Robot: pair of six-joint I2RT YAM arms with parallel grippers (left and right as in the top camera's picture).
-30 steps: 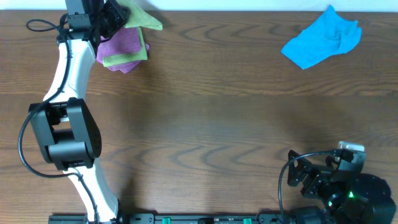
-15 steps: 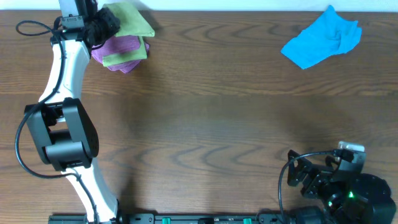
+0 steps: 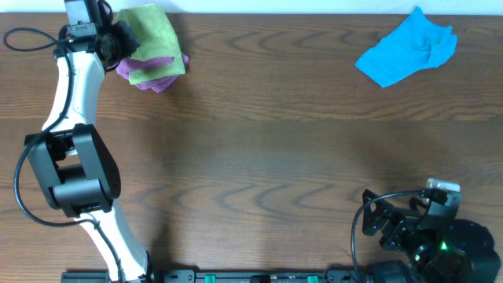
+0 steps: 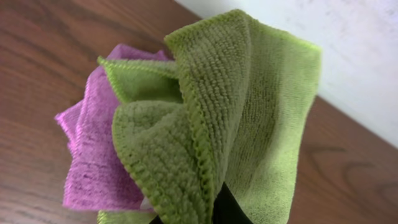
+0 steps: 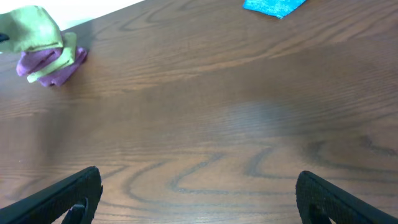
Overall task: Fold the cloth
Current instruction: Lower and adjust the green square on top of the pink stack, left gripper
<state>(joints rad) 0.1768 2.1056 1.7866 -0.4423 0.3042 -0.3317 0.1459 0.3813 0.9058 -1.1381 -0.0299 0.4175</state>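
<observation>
My left gripper [image 3: 118, 39] is at the table's far left corner, shut on a green cloth [image 3: 151, 30] that it holds folded over a stack of a purple cloth [image 3: 153, 55] and another green cloth [image 3: 157, 75]. In the left wrist view the held green cloth [image 4: 236, 106] fills the middle of the frame and hides the jaws, with the purple cloth [image 4: 93, 155] under it. A crumpled blue cloth [image 3: 409, 49] lies at the far right. My right gripper [image 5: 199, 199] is open and empty, high over the near right of the table.
The white wall edge runs along the table's far side [image 4: 348, 50]. The right arm's base and cables [image 3: 416, 228] sit at the near right corner. The blue cloth's edge shows in the right wrist view [image 5: 273, 5].
My left gripper has moved left with the green cloth, drawing it across the purple and green stack. The right arm has not moved.
</observation>
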